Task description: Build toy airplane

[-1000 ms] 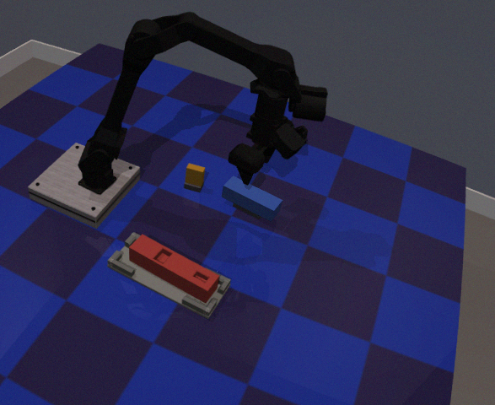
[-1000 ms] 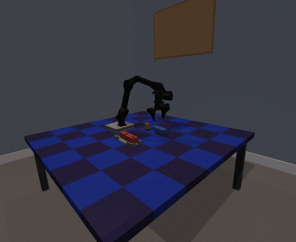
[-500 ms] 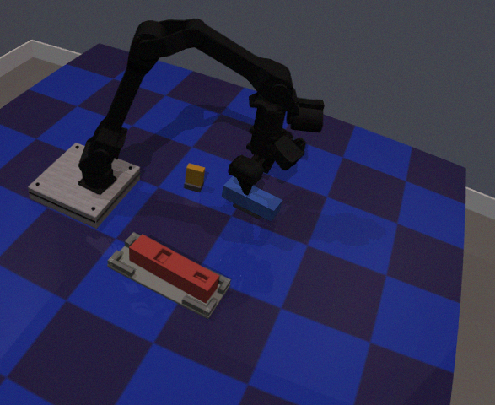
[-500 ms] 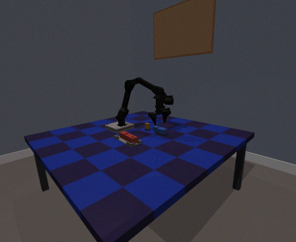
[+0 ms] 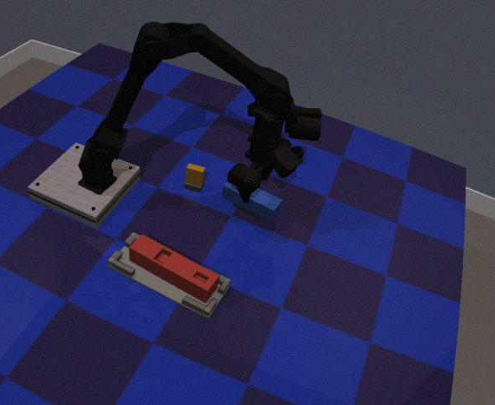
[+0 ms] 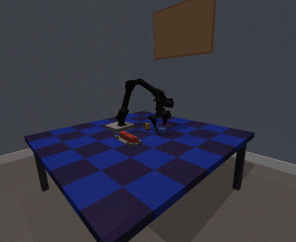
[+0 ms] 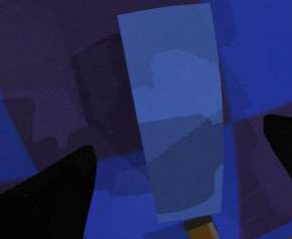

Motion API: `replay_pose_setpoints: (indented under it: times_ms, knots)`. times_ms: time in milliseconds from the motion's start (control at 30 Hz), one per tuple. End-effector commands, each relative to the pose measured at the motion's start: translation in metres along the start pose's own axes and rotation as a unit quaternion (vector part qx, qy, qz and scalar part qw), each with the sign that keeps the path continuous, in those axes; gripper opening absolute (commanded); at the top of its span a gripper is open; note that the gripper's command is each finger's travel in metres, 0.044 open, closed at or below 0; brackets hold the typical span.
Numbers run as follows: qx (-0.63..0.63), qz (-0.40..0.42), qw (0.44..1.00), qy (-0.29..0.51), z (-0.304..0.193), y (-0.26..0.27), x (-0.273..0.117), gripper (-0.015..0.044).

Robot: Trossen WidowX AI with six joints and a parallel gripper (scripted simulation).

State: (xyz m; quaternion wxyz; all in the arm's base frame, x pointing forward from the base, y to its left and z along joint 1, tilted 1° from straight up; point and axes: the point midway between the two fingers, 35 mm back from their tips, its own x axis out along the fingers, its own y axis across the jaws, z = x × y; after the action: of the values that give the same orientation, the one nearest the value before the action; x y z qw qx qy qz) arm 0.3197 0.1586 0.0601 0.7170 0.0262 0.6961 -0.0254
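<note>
Jaws (image 5: 262, 183) (image 6: 160, 126) wide open over blue wing (image 5: 252, 200) (image 6: 160, 130) (image 7: 177, 115) on the desk (image 5: 325, 278) (image 6: 153, 156) (image 7: 265, 60), nothing gripped. Looks like a light, rigid block; pinch the long sides near mid-length so it doesn't tip.

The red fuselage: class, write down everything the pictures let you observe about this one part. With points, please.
The red fuselage (image 5: 174, 267) (image 6: 128, 136) is a long, straight, box-shaped block with flat faces and a matt, plastic-like look. Its top has two rectangular sockets, the larger nearer one end, the smaller near the other; neither holds a tab. It lies lengthwise in the grey cradle (image 5: 151, 278) (image 6: 122, 141), between raised corner pieces, and looks level. The gripper is away from it. Whether its underside sits fully down cannot be seen.
</note>
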Motion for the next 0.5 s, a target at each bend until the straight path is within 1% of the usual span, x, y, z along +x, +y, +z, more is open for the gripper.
replay_pose_setpoints:
  times_ms: [0,467]
  knots:
    - [0.002,-0.002,1.0,0.004,-0.002,-0.001,0.01,0.044]
    - [0.002,-0.002,1.0,0.004,-0.003,-0.001,0.032,0.044]
